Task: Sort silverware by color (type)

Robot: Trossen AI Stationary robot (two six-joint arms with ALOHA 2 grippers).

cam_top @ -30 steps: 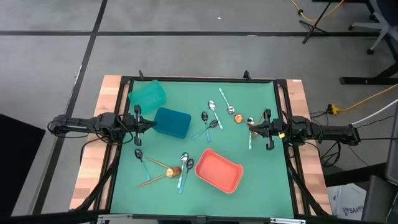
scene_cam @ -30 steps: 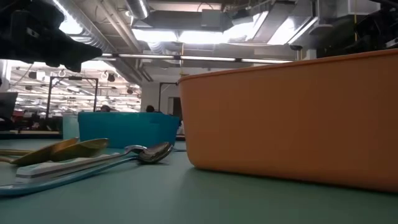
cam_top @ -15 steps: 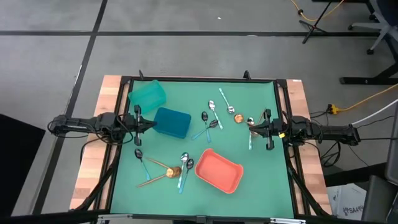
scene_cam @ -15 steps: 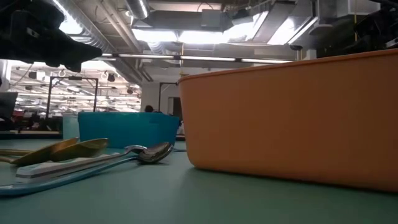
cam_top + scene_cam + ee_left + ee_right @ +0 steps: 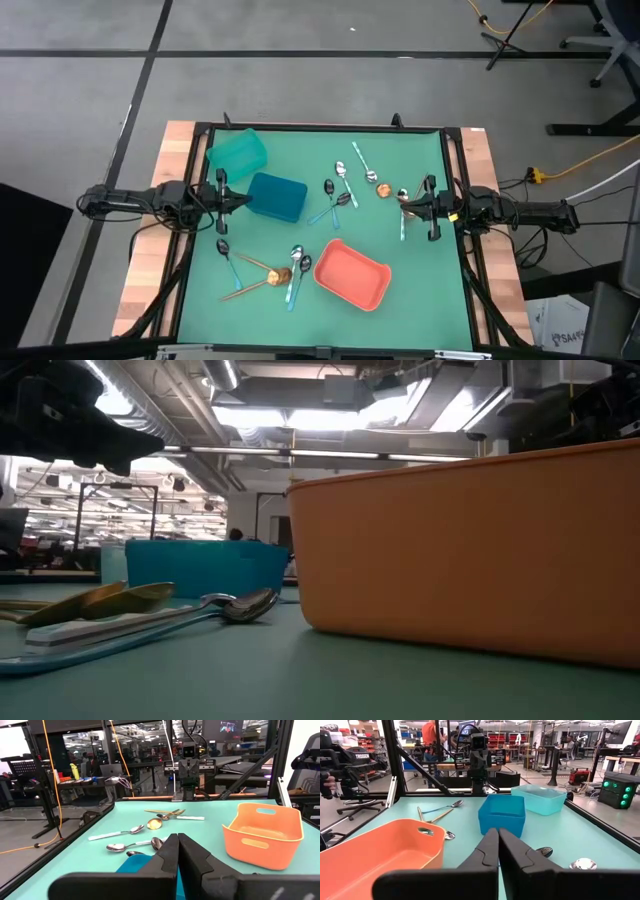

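Pressed together with nothing between them, the fingers of the left gripper (image 5: 243, 201) hover at the left edge of the green table (image 5: 400, 290), and the right gripper (image 5: 404, 207), likewise clenched and empty, hovers at the right edge, the two arms facing each other across the mat. Largest on the table is the coral bin (image 5: 352, 273), sitting near the front at a slant; in the low view its wall (image 5: 470, 550) fills most of the picture. A blue bin (image 5: 277, 196) sits just beside the left gripper's tip, and a teal bin (image 5: 237, 152) stands at a slant near the back left corner. The silverware lies loose on the mat in two groups, none of it in any bin. One group (image 5: 345, 188) is spread between the blue bin and the right gripper: silver spoons, a light-blue-handled piece and a copper spoon bowl (image 5: 382, 191). The other group (image 5: 272, 270) lies in front of the blue bin, left of the coral bin, with a dark spoon (image 5: 223, 248), gold-coloured pieces and silver spoons (image 5: 300, 260) with pale blue handles.
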